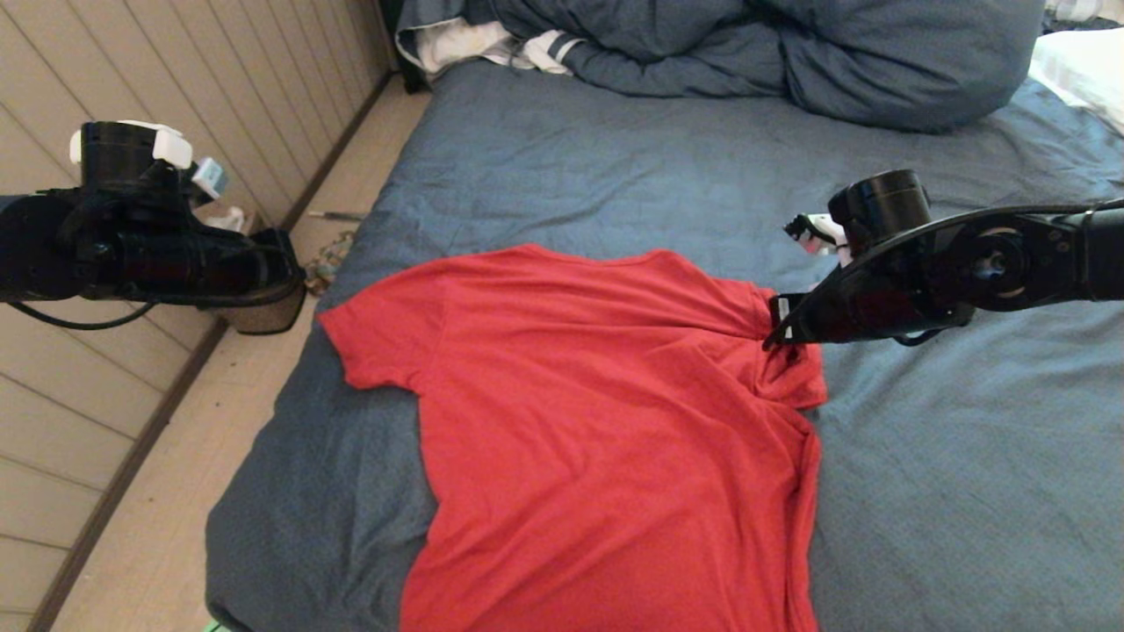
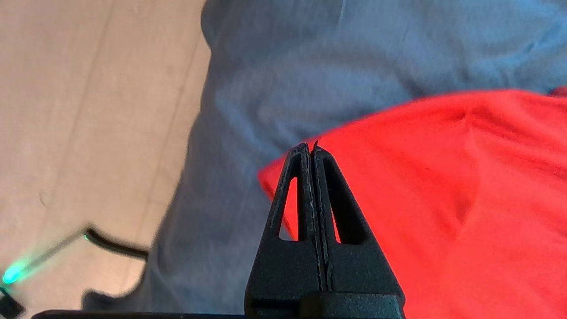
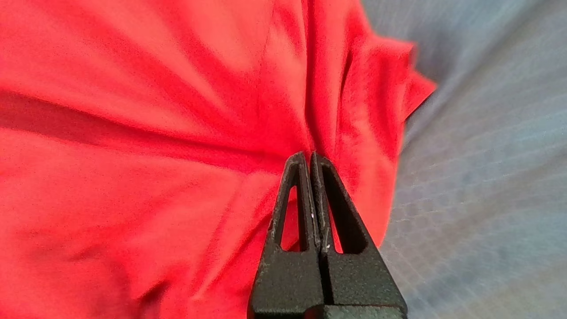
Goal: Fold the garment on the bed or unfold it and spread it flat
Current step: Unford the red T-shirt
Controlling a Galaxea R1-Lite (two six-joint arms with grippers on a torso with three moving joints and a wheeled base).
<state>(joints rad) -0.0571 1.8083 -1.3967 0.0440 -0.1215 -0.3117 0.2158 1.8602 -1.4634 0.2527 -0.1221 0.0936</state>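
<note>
The garment (image 1: 597,412), a red T-shirt, lies plain side up on the slate-blue bed (image 1: 615,167), neckline toward the far end. The left sleeve is spread flat; the right sleeve is bunched. My right gripper (image 1: 777,338) sits at the right shoulder, shut on the garment (image 3: 133,177), and creases run into its tips (image 3: 308,153). My left gripper (image 1: 290,274) hangs off the bed's left side above the floor, shut and holding nothing. In its wrist view its tips (image 2: 310,145) line up with the left sleeve (image 2: 443,199). The shirt's lower hem is out of view.
A bunched dark-blue duvet (image 1: 790,53) and a white striped cloth (image 1: 492,44) lie at the bed's far end, with a white pillow (image 1: 1084,61) at the far right. A strip of floor (image 1: 176,491) and a panelled wall run along the left.
</note>
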